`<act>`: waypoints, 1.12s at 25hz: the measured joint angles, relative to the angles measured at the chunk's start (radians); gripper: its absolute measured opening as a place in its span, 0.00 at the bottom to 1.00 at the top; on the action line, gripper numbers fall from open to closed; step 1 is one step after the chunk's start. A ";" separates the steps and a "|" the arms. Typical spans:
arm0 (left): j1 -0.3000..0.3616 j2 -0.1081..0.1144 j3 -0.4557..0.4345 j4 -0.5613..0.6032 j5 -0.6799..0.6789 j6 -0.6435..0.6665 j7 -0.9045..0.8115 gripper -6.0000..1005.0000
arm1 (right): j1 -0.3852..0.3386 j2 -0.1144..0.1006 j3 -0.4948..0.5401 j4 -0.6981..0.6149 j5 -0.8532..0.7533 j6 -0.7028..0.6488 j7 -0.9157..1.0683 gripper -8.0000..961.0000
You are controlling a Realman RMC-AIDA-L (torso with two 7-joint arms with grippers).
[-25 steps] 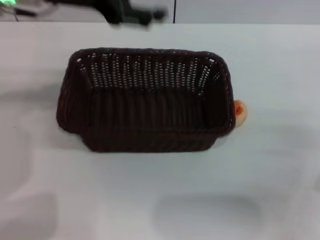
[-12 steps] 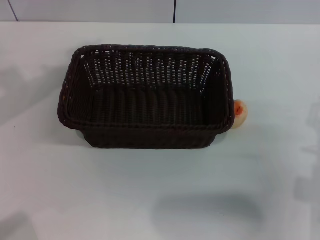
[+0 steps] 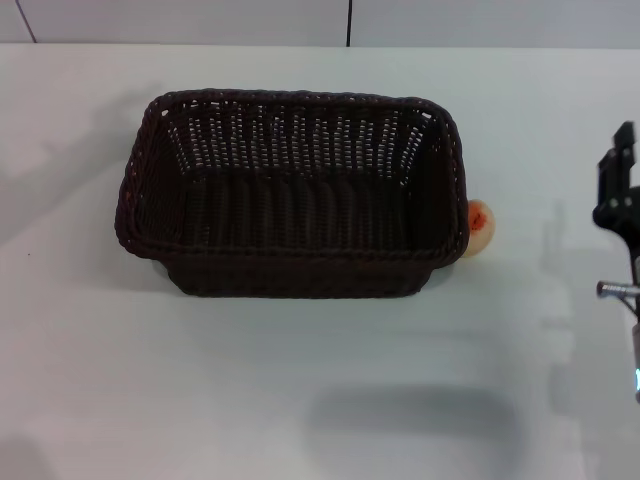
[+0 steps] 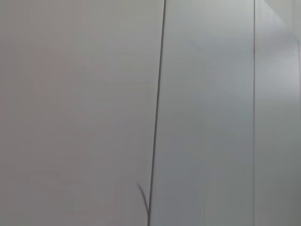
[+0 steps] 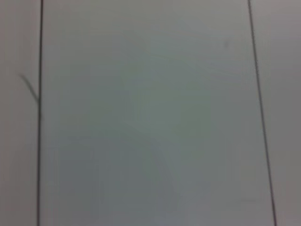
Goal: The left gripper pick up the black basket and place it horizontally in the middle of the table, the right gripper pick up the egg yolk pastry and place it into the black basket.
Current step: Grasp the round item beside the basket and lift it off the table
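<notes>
The black basket [image 3: 290, 195] stands upright and empty on the white table [image 3: 300, 380], its long side across the head view, near the middle. The egg yolk pastry [image 3: 481, 227] lies on the table touching the basket's right end wall, half hidden behind the rim. My right gripper [image 3: 622, 195] shows at the right edge of the head view, well to the right of the pastry and apart from it. My left gripper is out of view. Both wrist views show only grey wall panels.
A grey panelled wall [image 3: 350, 20] runs behind the table's far edge. Bare tabletop lies in front of the basket and to its left.
The left arm, seen behind the basket a second ago, has left the view. The right gripper has come into view at the right edge. The basket has settled flat.
</notes>
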 joint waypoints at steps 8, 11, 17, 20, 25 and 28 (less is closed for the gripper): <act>0.006 0.014 -0.006 0.031 0.003 0.001 0.001 0.67 | -0.006 0.003 -0.028 -0.031 0.000 0.070 0.026 0.61; 0.008 0.015 -0.019 0.039 0.002 0.000 0.001 0.67 | 0.008 0.004 -0.018 -0.054 0.001 0.140 0.053 0.67; 0.021 0.015 -0.027 0.041 -0.003 -0.005 0.001 0.67 | 0.058 0.007 -0.010 -0.090 0.021 0.268 0.081 0.67; 0.024 0.014 -0.027 0.041 -0.004 -0.007 0.001 0.67 | 0.084 0.006 -0.015 -0.100 0.037 0.321 0.081 0.67; 0.024 0.011 -0.028 0.041 -0.005 -0.008 0.001 0.67 | 0.099 0.006 -0.020 -0.105 0.036 0.370 0.086 0.67; 0.024 0.008 -0.028 0.037 -0.005 -0.009 0.003 0.67 | 0.109 0.006 -0.020 -0.112 0.032 0.404 0.100 0.67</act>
